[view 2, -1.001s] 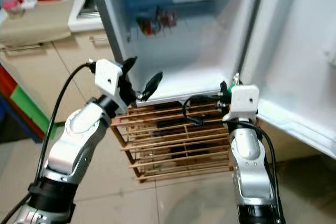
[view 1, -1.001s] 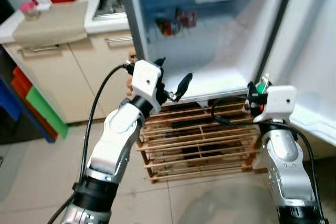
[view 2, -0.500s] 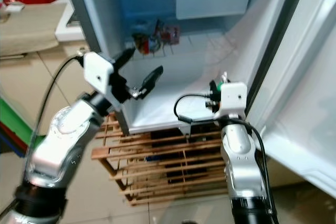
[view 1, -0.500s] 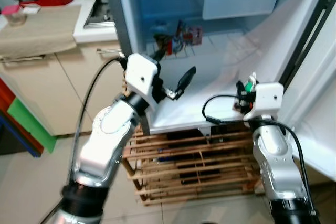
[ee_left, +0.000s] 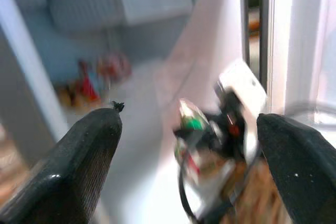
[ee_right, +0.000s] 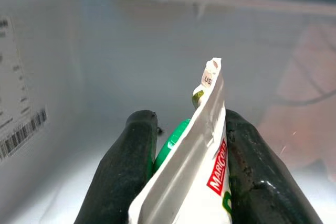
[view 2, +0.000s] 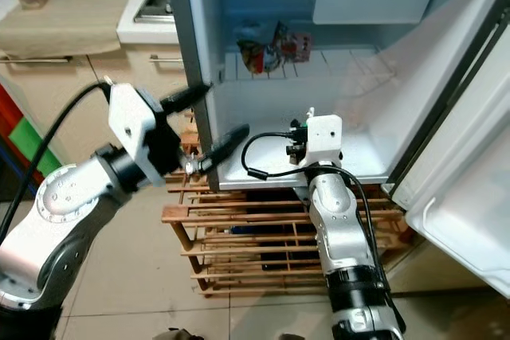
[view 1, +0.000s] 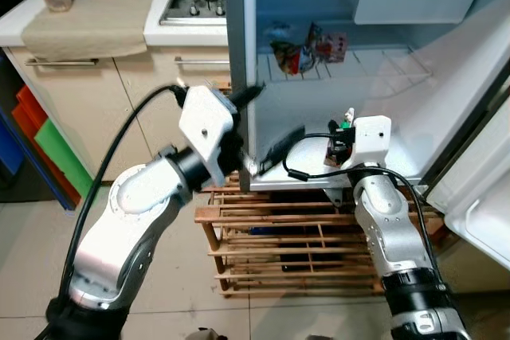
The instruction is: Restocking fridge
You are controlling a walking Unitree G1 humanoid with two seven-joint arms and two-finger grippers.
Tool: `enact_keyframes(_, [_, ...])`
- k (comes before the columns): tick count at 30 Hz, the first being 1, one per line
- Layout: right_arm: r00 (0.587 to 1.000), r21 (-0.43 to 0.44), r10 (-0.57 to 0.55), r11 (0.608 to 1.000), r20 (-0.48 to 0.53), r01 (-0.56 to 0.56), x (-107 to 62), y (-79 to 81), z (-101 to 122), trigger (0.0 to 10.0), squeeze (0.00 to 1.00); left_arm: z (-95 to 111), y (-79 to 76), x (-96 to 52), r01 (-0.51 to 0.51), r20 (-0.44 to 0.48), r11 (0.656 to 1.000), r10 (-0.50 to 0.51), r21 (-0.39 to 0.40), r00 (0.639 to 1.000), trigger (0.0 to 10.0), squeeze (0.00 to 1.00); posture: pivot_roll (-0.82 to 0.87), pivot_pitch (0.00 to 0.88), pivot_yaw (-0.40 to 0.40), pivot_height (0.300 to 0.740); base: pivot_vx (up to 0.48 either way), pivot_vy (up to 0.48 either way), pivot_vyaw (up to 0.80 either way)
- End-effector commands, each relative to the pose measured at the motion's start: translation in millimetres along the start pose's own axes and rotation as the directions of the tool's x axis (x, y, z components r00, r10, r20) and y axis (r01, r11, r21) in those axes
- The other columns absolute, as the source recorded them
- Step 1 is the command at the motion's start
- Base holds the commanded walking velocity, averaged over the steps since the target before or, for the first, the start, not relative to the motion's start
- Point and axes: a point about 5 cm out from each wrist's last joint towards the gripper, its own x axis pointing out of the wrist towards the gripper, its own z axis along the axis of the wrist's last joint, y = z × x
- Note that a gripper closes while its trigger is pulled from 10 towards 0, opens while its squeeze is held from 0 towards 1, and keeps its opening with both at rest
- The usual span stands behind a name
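Right hand (ee_right: 184, 145) is clamping a white pouch (ee_right: 197, 177) with a green cap, holding it inside the open fridge (view 1: 382, 129) above its floor. Wrist view is resolving red "MARICO" lettering; head views are not. Left hand (view 1: 267, 129) is hovering at the fridge's edge, fingers spread, gripping nothing. Snack packets (view 1: 307, 44) are lying on the wire shelf.

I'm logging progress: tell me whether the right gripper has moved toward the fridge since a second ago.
Yes. The right gripper, shut on the pouch, has gone from outside the fridge's front edge to inside, above its white floor.
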Motion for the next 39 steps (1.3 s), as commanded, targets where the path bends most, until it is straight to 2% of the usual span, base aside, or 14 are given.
enact_keyframes(1, [0.998, -0.039, 0.045, 0.998, 0.043, -0.043, 6.4, 14.3, 8.3, 10.0, 0.0, -2.2, -21.0, -10.6, 0.139, -0.032, 0.982, -0.144, -0.127, 0.989, 10.0, 0.0, 0.12, 0.174, -0.002, 0.74, 0.0, 0.0, 0.0])
enact_keyframes(2, [0.997, -0.047, 0.064, 0.997, 0.051, -0.061, 9.4, 20.3, 10.0, 10.0, 0.0, -2.3, -27.2, -14.0, 0.163, -0.024, 0.973, -0.169, -0.163, 0.985, 10.0, 0.0, 0.13, 0.178, -0.005, 0.74, 0.0, 0.0, 0.0])
enact_keyframes(4, [0.994, -0.061, 0.091, 0.994, 0.063, -0.087, 15.3, 30.5, 12.5, 10.0, 0.0, -2.0, -23.4, -16.3, 0.051, 0.006, 0.979, -0.051, -0.195, 0.999, 10.0, 0.0, 0.14, 0.196, -0.009, 0.74, 0.0, 0.0, 0.0])
enact_keyframes(5, [0.993, -0.065, 0.098, 0.994, 0.068, -0.093, 17.2, 33.7, 13.2, 10.0, 0.0, -3.1, -23.4, -18.8, 0.025, 0.003, 0.978, -0.025, -0.206, 1.0, 10.0, 0.0, 0.15, 0.208, -0.009, 0.74, 0.0, 0.0, 0.0])
enact_keyframes(12, [0.989, -0.087, 0.096, 0.992, 0.114, -0.087, 36.7, 49.4, 26.2, 10.0, 0.0, -3.7, -43.7, -38.6, 0.012, -0.063, 0.972, -0.027, -0.233, 0.998, 10.0, 0.0, 0.2, 0.284, -0.012, 0.74, 0.0, 0.0, 0.0])
enact_keyframes(17, [0.982, -0.126, 0.117, 0.987, 0.151, -0.098, 42.0, 56.5, 34.0, 10.0, 0.0, -0.3, -52.2, -44.9, -0.007, -0.076, 0.964, -0.014, -0.267, 0.997, 10.0, 0.0, 0.21, 0.315, -0.005, 0.74, 0.0, 0.0, 0.0])
enact_keyframes(19, [0.981, -0.193, 0.112, 0.978, 0.16, -0.08, 45.4, 56.1, 36.0, 10.0, 0.0, 0.6, -56.6, -46.2, -0.01, -0.079, 0.959, -0.013, -0.283, 0.997, 10.0, 0.0, 0.22, 0.327, -0.001, 0.74, 0.0, 0.0, 0.0])
enact_keyframes(27, [0.972, -0.213, 0.143, 0.972, 0.187, -0.102, 51.1, 53.1, 42.2, 10.0, 0.0, 7.0, -66.4, -51.7, 0.01, -0.079, 0.954, -0.035, -0.299, 0.996, 10.0, 0.0, 0.22, 0.352, 0.01, 0.74, 0.0, 0.0, 0.0])
enact_keyframes(28, [0.971, -0.234, 0.15, 0.967, 0.188, -0.104, 53.0, 50.2, 43.5, 10.0, 0.9, 5.2, -65.5, -56.5, -0.022, -0.105, 0.953, -0.011, -0.303, 0.994, 10.0, 0.0, 0.22, 0.356, 0.012, 0.74, 0.0, 0.0, 0.0])
enact_keyframes(29, [0.97, -0.238, 0.15, 0.966, 0.189, -0.103, 53.8, 48.8, 44.1, 10.0, 0.95, 3.5, -63.6, -58.6, -0.048, -0.124, 0.956, 0.012, -0.29, 0.992, 10.0, 0.0, 0.22, 0.357, 0.012, 0.74, 0.0, 0.0, 0.0])
enact_keyframes(30, [0.97, -0.237, 0.153, 0.966, 0.187, -0.106, 54.4, 47.7, 44.6, 10.0, 1.0, -2.0, -57.1, -61.1, -0.123, -0.174, 0.962, 0.082, -0.242, 0.981, 10.0, 0.0, 0.22, 0.358, 0.013, 0.74, 0.0, 0.0, 0.0])
enact_keyframes(31, [0.97, -0.237, 0.153, 0.966, 0.187, -0.106, 54.4, 47.7, 44.6, 10.0, 1.0, -2.0, -57.1, -61.1, -0.123, -0.174, 0.962, 0.082, -0.242, 0.981, 10.0, 0.0, 0.22, 0.358, 0.013, 0.74, 0.0, 0.0, 0.0])
enact_keyframes(33, [0.97, -0.227, 0.162, 0.967, 0.184, -0.118, 56.0, 45.1, 45.3, 10.0, 1.0, -8.1, -46.4, -65.0, -0.254, -0.218, 0.95, 0.212, -0.184, 0.953, 10.0, 0.0, 0.23, 0.358, 0.012, 0.74, 0.0, 0.0, 0.0])
enact_keyframes(39, [0.969, -0.217, 0.17, 0.968, 0.182, -0.129, 56.8, 44.5, 45.9, 10.0, 1.0, -5.1, -50.9, -62.7, -0.234, -0.203, 0.957, 0.198, -0.172, 0.959, 10.0, 0.0, 0.23, 0.359, 0.011, 0.74, 0.0, 0.0, 0.0])
